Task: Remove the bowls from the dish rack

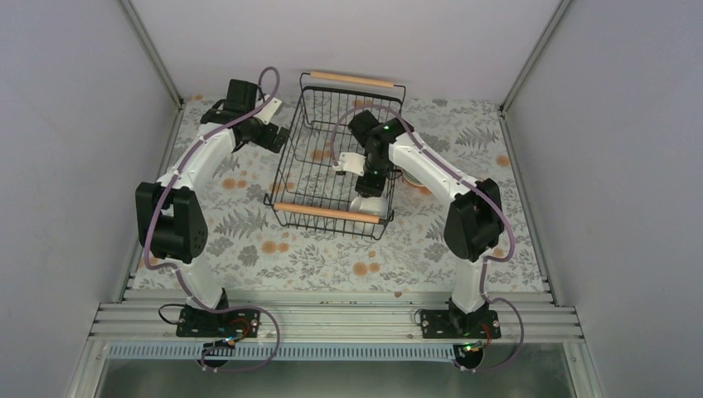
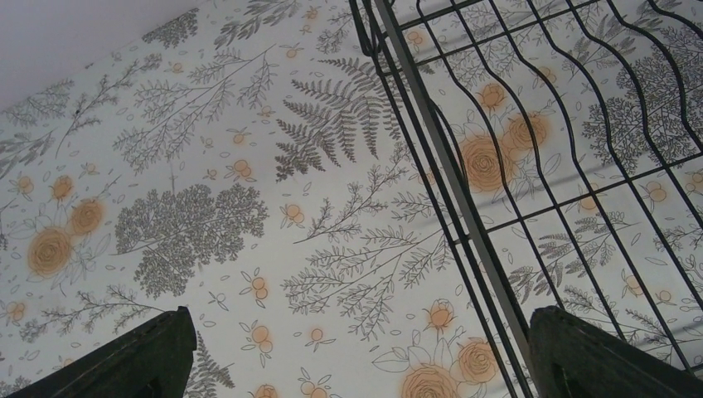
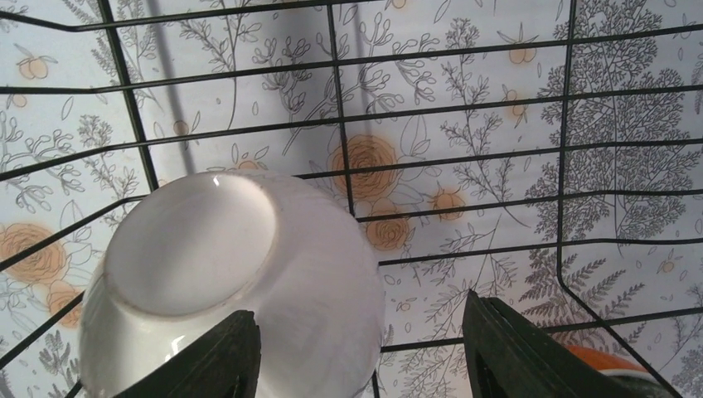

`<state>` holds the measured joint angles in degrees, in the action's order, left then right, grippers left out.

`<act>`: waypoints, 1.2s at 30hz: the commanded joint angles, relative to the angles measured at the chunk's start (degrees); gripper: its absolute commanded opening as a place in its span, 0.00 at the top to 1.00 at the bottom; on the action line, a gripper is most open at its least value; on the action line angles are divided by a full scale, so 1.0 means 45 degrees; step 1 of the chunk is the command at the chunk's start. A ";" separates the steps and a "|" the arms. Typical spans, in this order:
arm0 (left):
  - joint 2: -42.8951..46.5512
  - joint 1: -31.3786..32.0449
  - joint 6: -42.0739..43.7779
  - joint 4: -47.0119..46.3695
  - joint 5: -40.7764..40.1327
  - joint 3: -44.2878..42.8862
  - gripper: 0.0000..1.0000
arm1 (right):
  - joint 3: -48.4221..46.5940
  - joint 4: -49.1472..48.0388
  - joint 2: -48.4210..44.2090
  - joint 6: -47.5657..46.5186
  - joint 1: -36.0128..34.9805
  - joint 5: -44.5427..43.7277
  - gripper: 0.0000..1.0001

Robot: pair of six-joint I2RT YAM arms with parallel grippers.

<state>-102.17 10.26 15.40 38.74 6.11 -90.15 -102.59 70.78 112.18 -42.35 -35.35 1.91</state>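
On floral-patterned desk (image 1: 332, 257), mid-frame, black wire rectangular dish rack (image 1: 315, 178) with wooden bar handles, glossy white ceramic bowl (image 3: 232, 274) base-up in its lower right corner, right fingers (image 3: 207, 365) partly spread just above it, left fingers (image 2: 141, 356) wide apart beside rack's upper left wall.

Inside the black wire dish rack (image 2: 451, 166), you had bare floor beside the upturned white ceramic bowl (image 3: 207, 265); its side wall barred your left gripper (image 2: 362, 319).

Bench (image 1: 332, 257) covered by a white cloth (image 2: 207, 124) printed with grey ferns and orange flowers. Plain pale walls (image 1: 75, 124) stand along its left, far and right edges; ribbed metal rails (image 1: 332, 319) line its near edge.
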 commanded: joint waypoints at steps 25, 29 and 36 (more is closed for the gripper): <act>-0.0551 0.0974 -0.0175 -0.0223 -0.1026 0.0039 0.00 | 0.0722 0.0657 -0.0678 -0.0814 -0.0447 0.1363 0.39; -0.0502 0.1035 -0.0173 -0.0259 -0.0996 0.0106 0.00 | 0.0505 0.0638 -0.0199 -0.0883 -0.0445 0.1080 0.40; -0.0490 0.1071 -0.0199 -0.0291 -0.0918 0.0207 0.00 | -0.0197 0.0620 0.0532 -0.0831 -0.0435 0.0669 0.40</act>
<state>-104.75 14.63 14.57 38.22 2.07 -89.78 -101.06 73.69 112.25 -45.41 -36.84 7.03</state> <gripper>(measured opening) 0.998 0.602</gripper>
